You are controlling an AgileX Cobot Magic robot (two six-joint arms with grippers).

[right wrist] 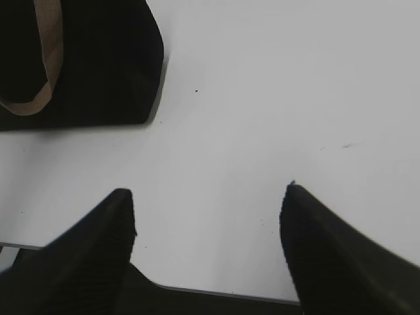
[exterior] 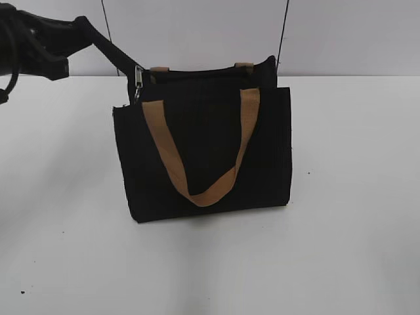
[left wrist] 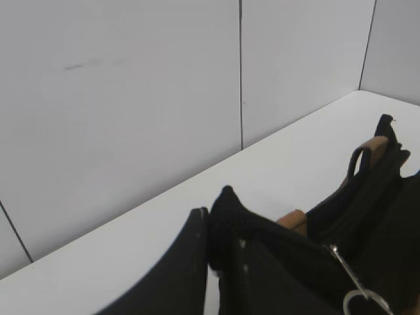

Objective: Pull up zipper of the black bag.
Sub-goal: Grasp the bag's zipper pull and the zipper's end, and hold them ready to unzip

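The black bag (exterior: 203,151) stands upright on the white table, with a tan strap handle (exterior: 197,164) hanging down its front. The zipper's silver pull tab (exterior: 138,77) hangs at the bag's top left corner; it also shows in the left wrist view (left wrist: 357,295). My left gripper (exterior: 130,67) reaches in from the upper left and is shut on the black fabric tip of the bag's top left corner (left wrist: 226,200), next to the pull tab. My right gripper (right wrist: 207,197) is open and empty above the bare table, to the right of the bag (right wrist: 98,59). It is outside the exterior view.
The white table (exterior: 354,216) runs all around the bag. A pale panelled wall (exterior: 197,33) stands just behind it. The second tan handle (left wrist: 374,147) shows at the bag's back edge.
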